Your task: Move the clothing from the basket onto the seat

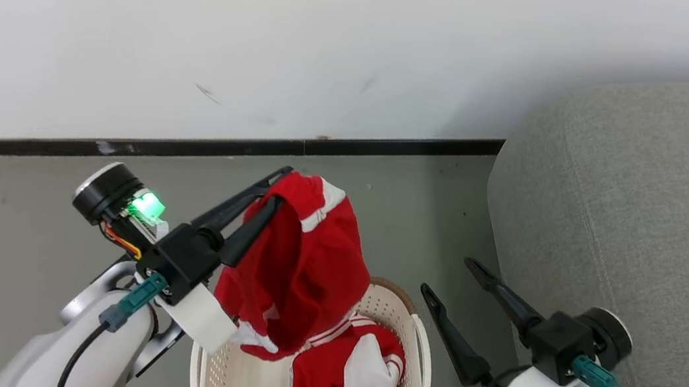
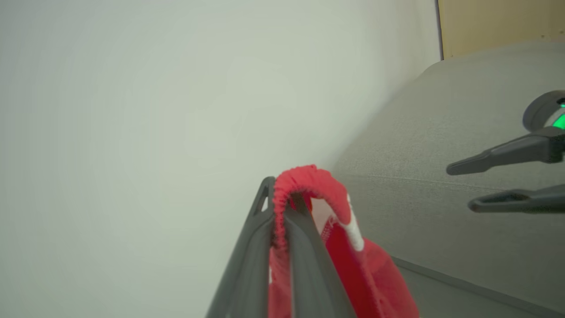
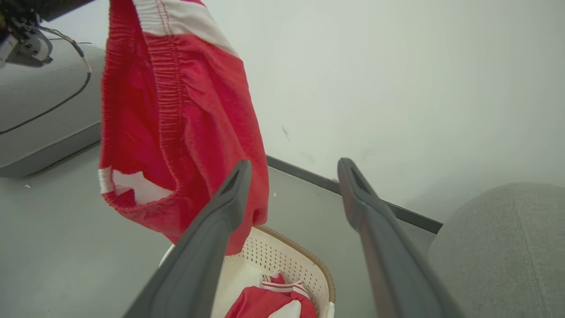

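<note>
a: what has the left gripper [image 1: 278, 188] got?

b: its two fingers are pinched shut on the stretchy band of the red shorts [image 1: 309, 262]. the shorts hang down from its fingertips, over the basket [image 1: 415, 336]. i cannot tell if their low edge touches the rim.

a: and the right gripper [image 1: 447, 275]?

b: wide open, with nothing in it. the basket is just beside its fingers, on the side toward the left gripper. the seat [image 1: 635, 212] is on its other side.

a: what does one camera show that the others miss?

b: the left wrist view is close up. the band is pressed between the two fingers and folds over the tip of one. past the seat there is a tan panel [image 2: 499, 22]. the right wrist view looks down past its own fingertips into the basket. you can see the little holes in the wall, the brown rim, and a red and white top [image 3: 260, 304] lying inside.

a: and the room?

b: a smooth grey floor [image 1: 13, 230] and a white wall [image 1: 272, 31] with a few small dark marks. a black strip [image 1: 390, 146] runs along the bottom of the wall. the seat is grey woven cloth with a round corner and a stitched seam, and it sits against the wall.
</note>
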